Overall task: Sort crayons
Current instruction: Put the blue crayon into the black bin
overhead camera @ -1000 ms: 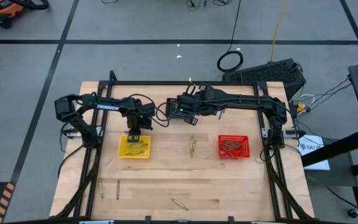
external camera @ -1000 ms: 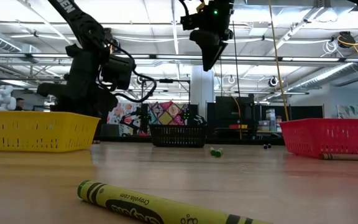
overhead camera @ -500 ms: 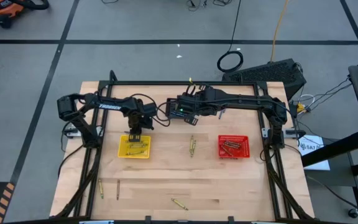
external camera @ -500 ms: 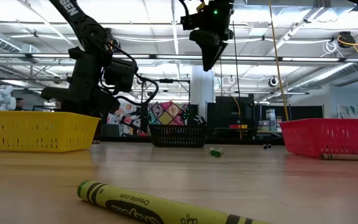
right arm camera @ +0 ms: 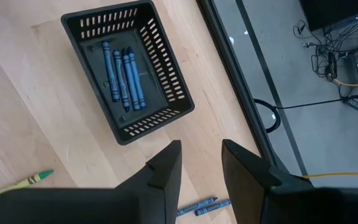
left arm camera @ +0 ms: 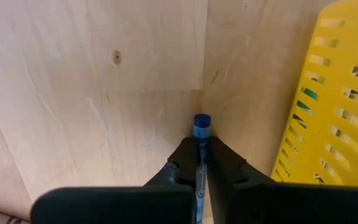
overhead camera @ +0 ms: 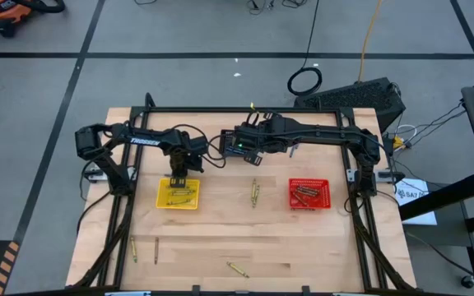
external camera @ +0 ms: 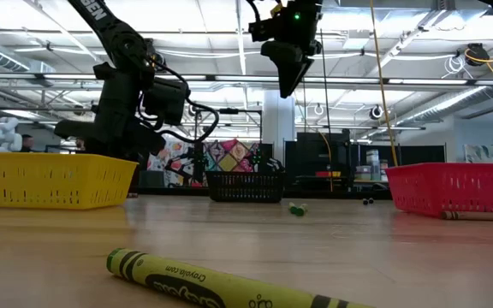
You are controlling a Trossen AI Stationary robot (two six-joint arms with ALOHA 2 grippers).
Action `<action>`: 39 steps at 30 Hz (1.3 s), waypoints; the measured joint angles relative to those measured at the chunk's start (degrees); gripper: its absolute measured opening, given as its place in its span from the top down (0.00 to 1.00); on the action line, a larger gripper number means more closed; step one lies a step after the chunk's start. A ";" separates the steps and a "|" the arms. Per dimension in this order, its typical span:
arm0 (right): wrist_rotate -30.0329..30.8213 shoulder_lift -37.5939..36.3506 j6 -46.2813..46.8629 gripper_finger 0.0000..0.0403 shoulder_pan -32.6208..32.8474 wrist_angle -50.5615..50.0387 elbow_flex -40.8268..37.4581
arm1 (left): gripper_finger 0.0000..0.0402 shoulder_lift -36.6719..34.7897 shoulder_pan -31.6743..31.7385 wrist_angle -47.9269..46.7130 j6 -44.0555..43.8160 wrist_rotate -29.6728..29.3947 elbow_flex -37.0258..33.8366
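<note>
My left gripper (left arm camera: 201, 142) is shut on a blue crayon (left arm camera: 201, 124) above the wooden table, just beyond the far wall of the yellow basket (left arm camera: 328, 106). In the high view it (overhead camera: 177, 181) stands at that basket's far edge (overhead camera: 177, 204). My right gripper (right arm camera: 201, 155) is open and empty, high above the table's far middle (overhead camera: 235, 146), over a black basket (right arm camera: 124, 68) that holds several blue crayons. Two more blue crayons (right arm camera: 197, 207) lie on the table beside it. My left gripper pinches the blue crayon between its two fingers (left arm camera: 180, 163). The crayon lies along the fingers, and its blunt end (left arm camera: 202, 120) sticks out past the fingertips. The fingers point down at the table. Whether the crayon's end touches the wood, I cannot tell.
The red basket (overhead camera: 309, 194) with brown-red crayons stands at the right, and the yellow basket holds yellow-olive crayons (overhead camera: 179, 196). Loose crayons lie at the table's middle (overhead camera: 254, 193), near left (overhead camera: 134, 248) and near edge (overhead camera: 237, 270). A yellow-green crayon (external camera: 221, 282) lies close to the low camera.
My left gripper has shifted slightly by the yellow basket's far side, sinking a little. My right gripper has kept still.
</note>
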 joint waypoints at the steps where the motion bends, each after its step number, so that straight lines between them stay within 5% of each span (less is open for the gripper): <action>1: 0.01 0.00 0.24 0.75 0.01 0.00 0.00 | 0.98 0.01 0.00 0.00 0.01 -0.13 0.00; 25: -0.02 -0.06 7.79 0.75 0.02 -5.47 0.00 | 0.99 -7.99 -0.35 -0.69 -0.43 -1.13 0.80; 39: -0.02 -4.60 10.41 0.75 0.02 -7.16 0.00 | 0.99 -8.13 -1.40 5.66 -1.19 -2.44 14.81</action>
